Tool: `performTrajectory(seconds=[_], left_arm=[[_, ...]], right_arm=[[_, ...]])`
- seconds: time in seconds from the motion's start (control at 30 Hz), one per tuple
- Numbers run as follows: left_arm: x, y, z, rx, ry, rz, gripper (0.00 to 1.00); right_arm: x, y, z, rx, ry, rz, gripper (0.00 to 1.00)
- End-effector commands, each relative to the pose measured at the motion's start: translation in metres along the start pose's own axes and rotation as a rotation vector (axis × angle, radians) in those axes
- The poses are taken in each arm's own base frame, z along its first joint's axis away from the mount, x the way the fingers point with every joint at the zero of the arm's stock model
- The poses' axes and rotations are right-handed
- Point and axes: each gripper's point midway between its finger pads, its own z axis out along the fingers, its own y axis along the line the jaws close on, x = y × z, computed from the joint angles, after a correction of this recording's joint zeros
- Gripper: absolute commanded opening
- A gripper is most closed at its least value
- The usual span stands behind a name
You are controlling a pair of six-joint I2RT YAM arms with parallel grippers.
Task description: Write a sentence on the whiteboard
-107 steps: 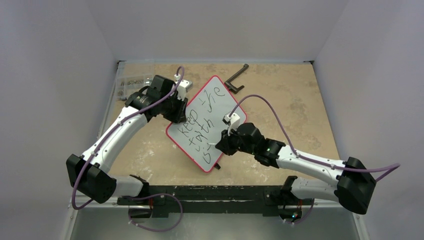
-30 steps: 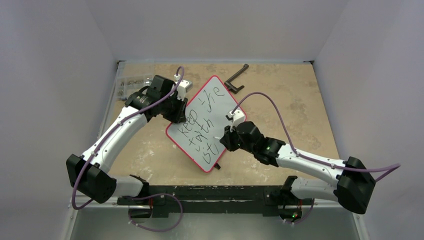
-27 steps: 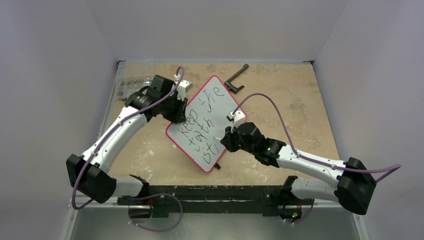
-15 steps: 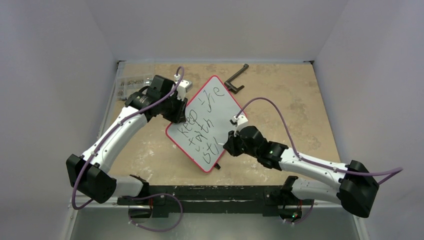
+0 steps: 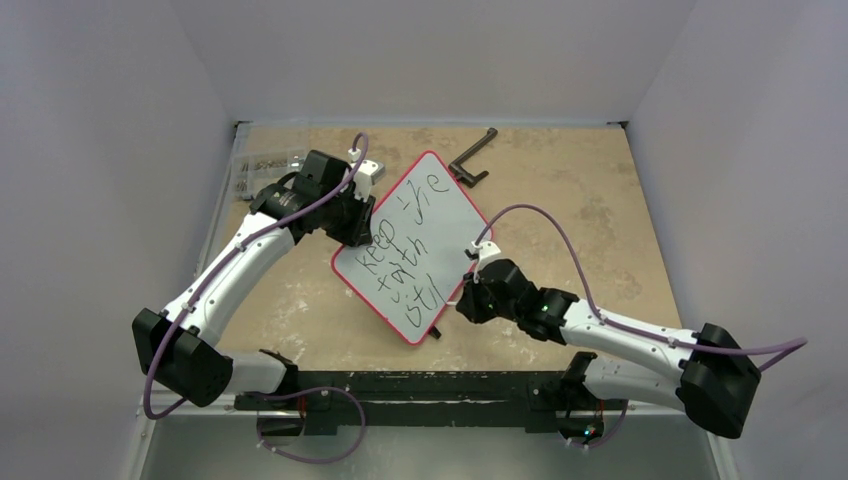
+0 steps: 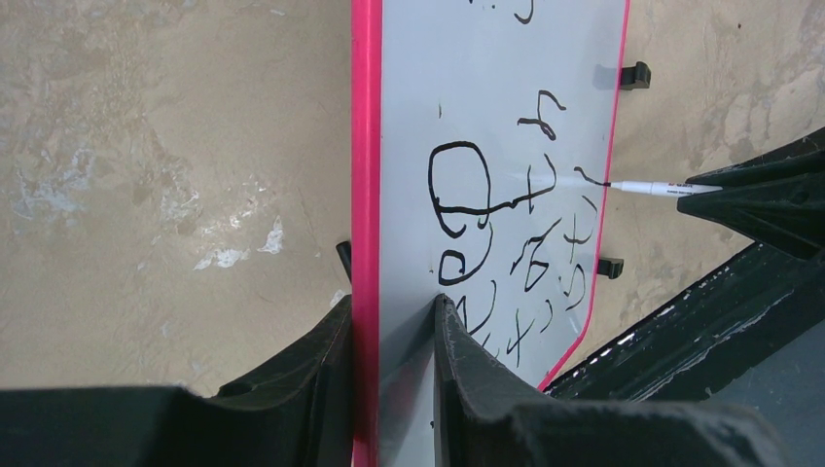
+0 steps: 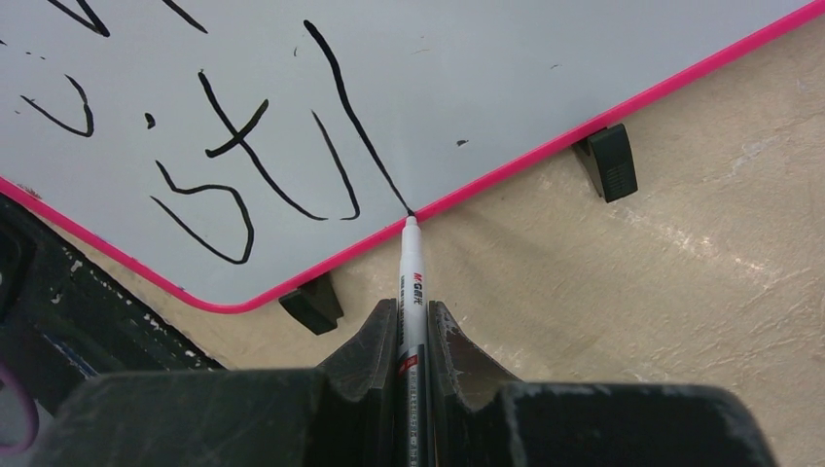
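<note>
Mid-frame on the table [image 5: 600, 200], the whiteboard [image 5: 425, 225] has left fingers [image 6: 467, 379] clamped on its rim. Right fingers [image 7: 370, 350], clamped on the marker [image 7: 411, 282], have pulled a long stroke to the lower red edge; the sentence [image 5: 400, 255] stays unfinished.

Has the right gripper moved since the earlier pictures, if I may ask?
Yes. The right gripper has shifted right and nearer, from over the whiteboard to its rim.
</note>
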Motion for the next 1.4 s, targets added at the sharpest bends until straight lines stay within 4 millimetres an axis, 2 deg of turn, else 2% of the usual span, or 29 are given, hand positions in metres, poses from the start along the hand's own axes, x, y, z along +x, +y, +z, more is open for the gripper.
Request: performTrajectory(seconds=[0.0,0.33,0.67,0.93,1.13,1.37], left_arm=[[0.012,0.046,-0.005,-0.220,0.054,0.070,0.00],[0.011,0.046,-0.005,-0.221,0.053,0.071,0.00],[0.012,0.045,-0.005,-0.219,0.054,0.071,0.00],[0.011,0.045,-0.006,-0.217,0.051,0.071,0.00],[0.010,0.045,-0.007,-0.218,0.046,0.071,0.00],[0.010,0.044,-0.007,-0.217,0.044,0.072,0.00]], right_arm=[[-0.024,0.014,0.000,-0.032,-0.040,-0.007,0.00],[-0.055,0.027,-0.004,-0.046,-0.102,-0.039,0.00],[-0.079,0.022,0.002,0.020,-0.148,-0.078,0.00],[-0.099,0.019,-0.001,0.035,-0.185,-0.077,0.00],[-0.105,0.022,-0.011,0.018,-0.214,-0.075,0.00],[-0.094,0.011,-0.019,0.036,-0.237,-0.047,0.00]])
